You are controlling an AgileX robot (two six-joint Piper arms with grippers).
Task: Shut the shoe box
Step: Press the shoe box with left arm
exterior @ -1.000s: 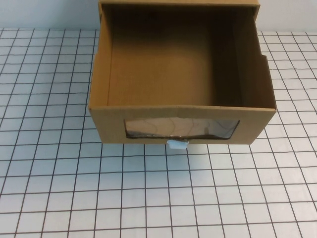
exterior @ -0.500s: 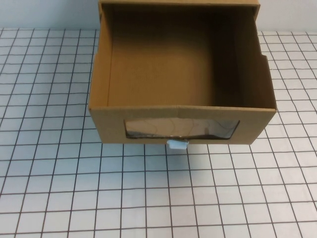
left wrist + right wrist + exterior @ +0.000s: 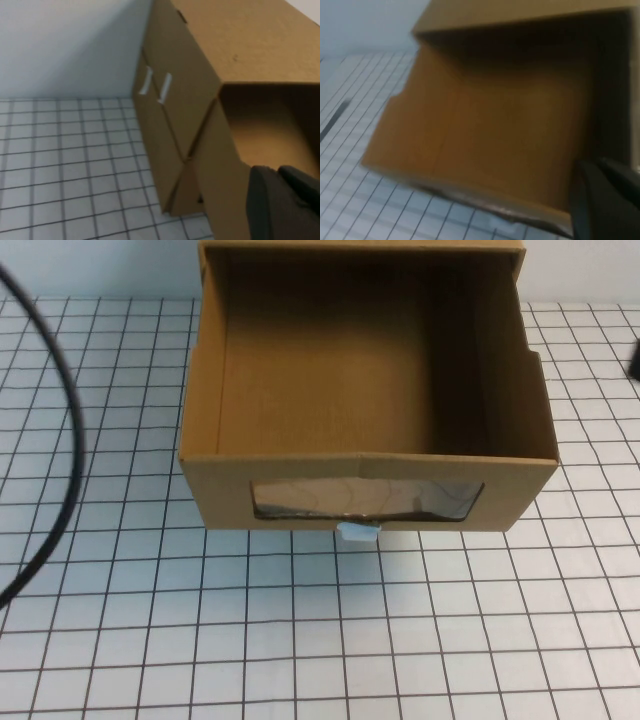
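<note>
The shoe box [image 3: 365, 465] is brown cardboard and stands at the far middle of the table. Its drawer is pulled out toward me and is empty inside. The drawer front has a clear window [image 3: 366, 499] with a small white pull tab [image 3: 358, 531] below it. My left gripper [image 3: 285, 205] hangs beside the box's left side, well away from the drawer's side wall [image 3: 220, 170]. My right gripper [image 3: 607, 200] hovers off to the right and front of the drawer [image 3: 510, 125]. Neither gripper shows in the high view.
The table is a white sheet with a black grid [image 3: 320, 640]. A black cable [image 3: 77, 455] curves over its left side. A small dark piece [image 3: 634, 360] pokes in at the right edge. Two white strips [image 3: 155, 85] sit on the sleeve's side. A pale wall stands behind.
A black cable has swung into the high view on the left, and a dark piece has appeared at the right edge. The box has not moved.
</note>
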